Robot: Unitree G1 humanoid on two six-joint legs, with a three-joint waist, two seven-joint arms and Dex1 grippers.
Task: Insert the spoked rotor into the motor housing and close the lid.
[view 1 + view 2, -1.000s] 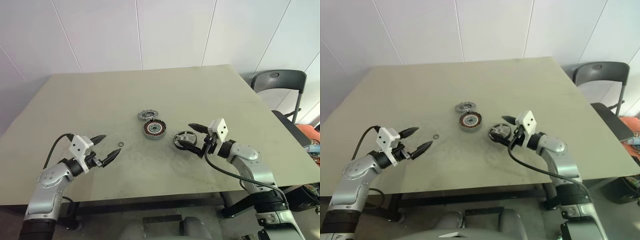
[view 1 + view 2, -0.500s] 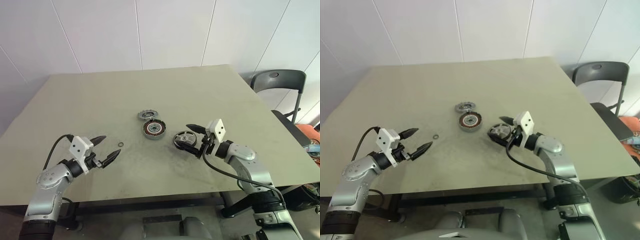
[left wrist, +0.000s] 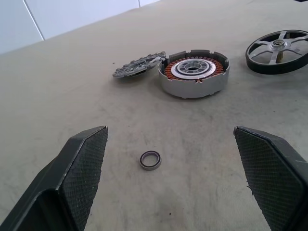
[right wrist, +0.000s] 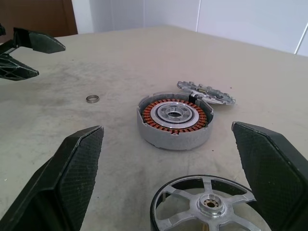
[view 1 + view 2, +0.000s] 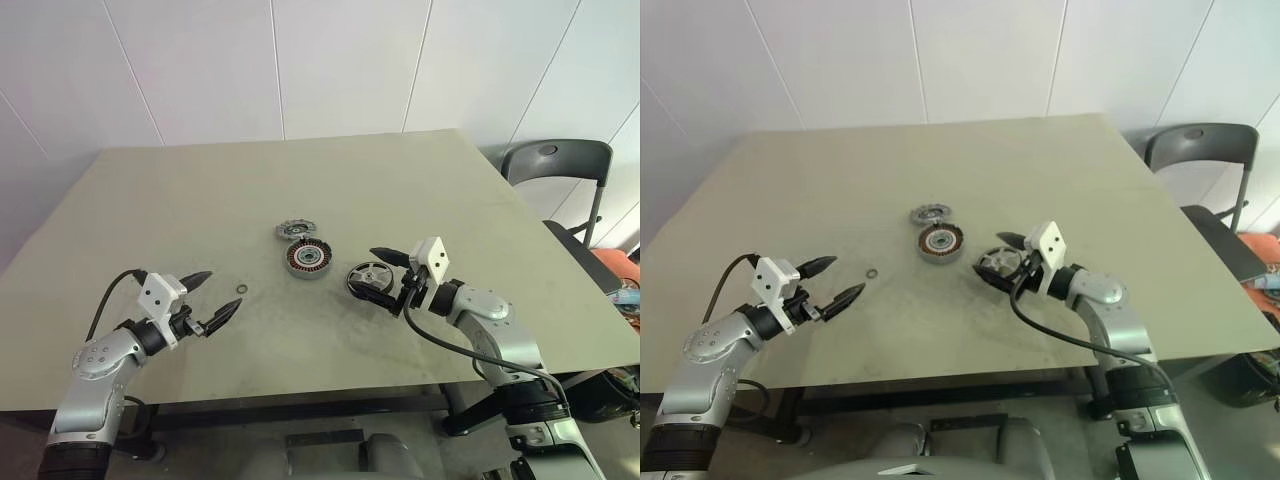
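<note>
A plain lab or test room is showing here: white panelled walls [image 5: 300, 60] are closing in the far side, a bare grey-green work table [image 5: 200, 200] is taking up the middle, and a dark folding chair [image 5: 560, 165] is standing at the right, with motor parts [image 5: 307, 259] lying on the table.

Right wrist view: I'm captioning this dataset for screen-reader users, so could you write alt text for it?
The right gripper, open, brackets the spoked rotor lying flat on the table. Beyond it sits the motor housing, copper windings exposed, with the lid leaning against its far side. A small ring lies apart, and the left gripper shows open.
</note>
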